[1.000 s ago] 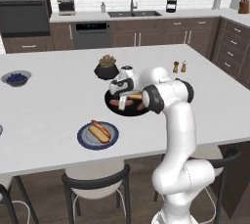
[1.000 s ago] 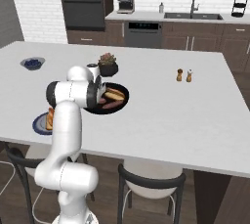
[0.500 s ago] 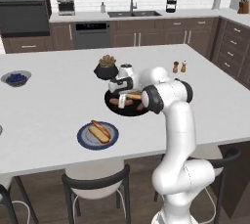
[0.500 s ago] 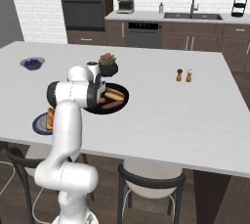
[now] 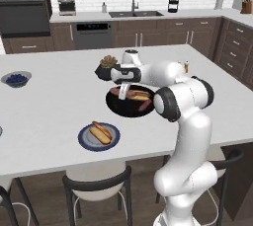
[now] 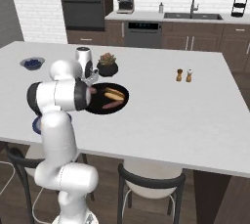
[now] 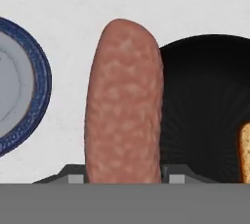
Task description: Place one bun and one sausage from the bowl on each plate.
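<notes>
Jaws drawn in since the earlier frame, gripper (image 7: 123, 181) clenched on sausage (image 7: 124, 103) above black bowl (image 5: 129, 109) edge, blue-rimmed plate (image 7: 22, 88) at nine o'clock, bun (image 7: 245, 152) at four o'clock, white surface (image 5: 54, 99).

No text, label, brand, number or sign could be read on anything in these views.

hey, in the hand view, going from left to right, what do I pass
Blue-rimmed plate → sausage held upright between the gripper's tips → black bowl → edge of a bun at the far right.
</notes>
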You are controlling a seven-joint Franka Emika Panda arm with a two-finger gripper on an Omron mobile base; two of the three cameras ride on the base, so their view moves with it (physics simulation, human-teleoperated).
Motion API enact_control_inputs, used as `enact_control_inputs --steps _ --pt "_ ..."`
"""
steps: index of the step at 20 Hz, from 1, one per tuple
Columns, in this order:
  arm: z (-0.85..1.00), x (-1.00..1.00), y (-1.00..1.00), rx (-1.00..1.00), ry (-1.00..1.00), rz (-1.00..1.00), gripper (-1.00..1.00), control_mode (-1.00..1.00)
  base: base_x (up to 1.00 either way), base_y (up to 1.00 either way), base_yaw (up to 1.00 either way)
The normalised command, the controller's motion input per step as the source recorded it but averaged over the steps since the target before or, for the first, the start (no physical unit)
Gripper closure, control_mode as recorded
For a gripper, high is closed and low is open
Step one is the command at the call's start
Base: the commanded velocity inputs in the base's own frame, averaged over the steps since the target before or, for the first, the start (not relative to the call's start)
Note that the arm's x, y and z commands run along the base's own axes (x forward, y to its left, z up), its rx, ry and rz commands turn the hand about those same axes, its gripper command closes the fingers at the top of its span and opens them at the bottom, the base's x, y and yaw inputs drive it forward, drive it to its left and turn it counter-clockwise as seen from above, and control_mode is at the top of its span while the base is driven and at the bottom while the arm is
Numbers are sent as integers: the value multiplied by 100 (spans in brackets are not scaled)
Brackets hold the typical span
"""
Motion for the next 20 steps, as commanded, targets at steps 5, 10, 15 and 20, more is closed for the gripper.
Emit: enact_control_inputs --steps 5,10,15,20 --pt "42 -100 80 9 1 -26 100 -100 0 0 0" --pt "1 -79 100 0 4 -35 100 -100 0 0 0" --pt "0 -78 100 0 1 -38 100 -100 0 0 0" --pt "-2 -36 83 0 7 -39 100 -100 0 0 0"
